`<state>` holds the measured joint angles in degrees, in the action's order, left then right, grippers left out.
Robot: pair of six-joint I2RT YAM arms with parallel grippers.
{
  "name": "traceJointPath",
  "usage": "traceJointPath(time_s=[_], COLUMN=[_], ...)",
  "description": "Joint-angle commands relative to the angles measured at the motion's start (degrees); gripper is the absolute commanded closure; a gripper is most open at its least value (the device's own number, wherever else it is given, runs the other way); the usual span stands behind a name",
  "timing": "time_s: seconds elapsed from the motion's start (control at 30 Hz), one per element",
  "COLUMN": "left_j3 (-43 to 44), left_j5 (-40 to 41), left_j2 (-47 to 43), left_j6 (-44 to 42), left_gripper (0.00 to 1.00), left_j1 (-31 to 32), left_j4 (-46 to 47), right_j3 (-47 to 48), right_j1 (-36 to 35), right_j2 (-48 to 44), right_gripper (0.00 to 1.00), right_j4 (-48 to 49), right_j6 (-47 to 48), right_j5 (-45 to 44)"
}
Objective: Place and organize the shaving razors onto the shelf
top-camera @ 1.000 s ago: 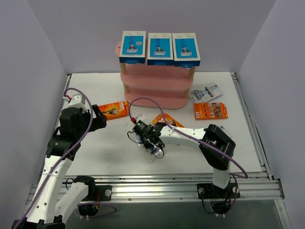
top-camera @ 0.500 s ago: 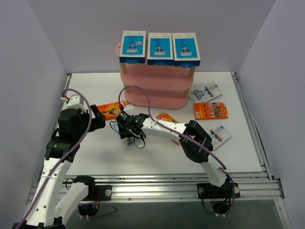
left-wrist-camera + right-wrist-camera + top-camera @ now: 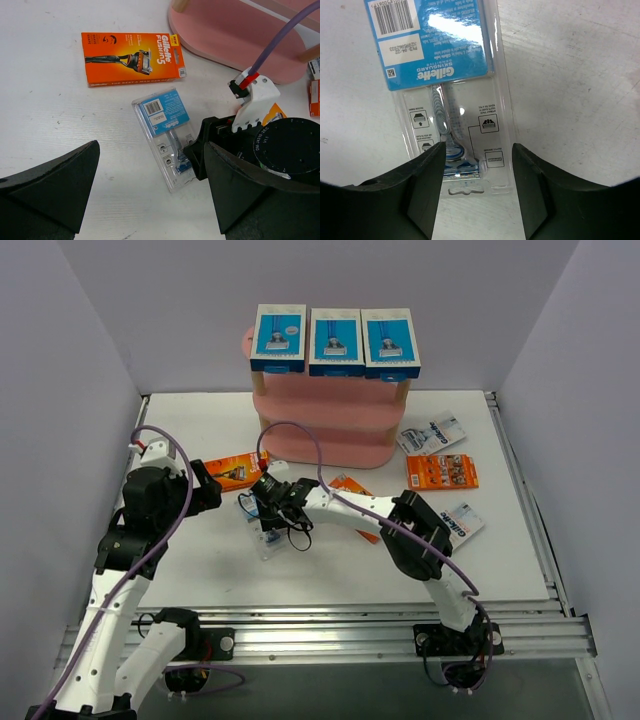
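Note:
A clear blister razor pack [image 3: 445, 75] lies flat on the white table, and my right gripper [image 3: 479, 165] stands open over its hanger end, fingers either side without pinching it. From above, that pack [image 3: 268, 542] sits left of centre under the right gripper [image 3: 262, 510]. My left gripper [image 3: 210, 485] hangs wide open and empty just to the left, looking down on the same pack [image 3: 167, 135] and an orange razor card [image 3: 132, 57]. The pink shelf [image 3: 325, 425] stands at the back with three blue-and-white boxes [image 3: 335, 340] on its top board.
A second orange card [image 3: 345, 485] lies partly under the right arm. To the right of the shelf lie a blister pack [image 3: 432, 433], an orange card [image 3: 442, 472] and another blister pack [image 3: 465, 522]. The shelf's bottom board [image 3: 235, 35] is close behind the left gripper's view.
My right arm swung left across the table with the blister pack, then opened its jaws; the pack now lies loose on the table. The left arm stayed put.

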<state>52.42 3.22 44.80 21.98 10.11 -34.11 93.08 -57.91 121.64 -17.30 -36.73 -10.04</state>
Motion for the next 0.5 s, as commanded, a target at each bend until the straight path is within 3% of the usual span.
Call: traceJointPath(time_s=[0.0,0.47], left_j3=[1.37,1.37], left_j5=[1.08,0.47], left_j2=[-1.03,-0.76], left_j6=[0.0,0.08], left_gripper=[0.06,0.06], left_j1=[0.17,0.17], left_j4=[0.36,0.45], right_j3=[1.93,2.11], right_j1=[-0.97,-3.79], right_j2=[-2.21,1.4], right_gripper=[0.49,0.49], right_j4=[-0.8,-1.77], right_j6=[3.41,5.35], right_j5=[-0.68,0.29])
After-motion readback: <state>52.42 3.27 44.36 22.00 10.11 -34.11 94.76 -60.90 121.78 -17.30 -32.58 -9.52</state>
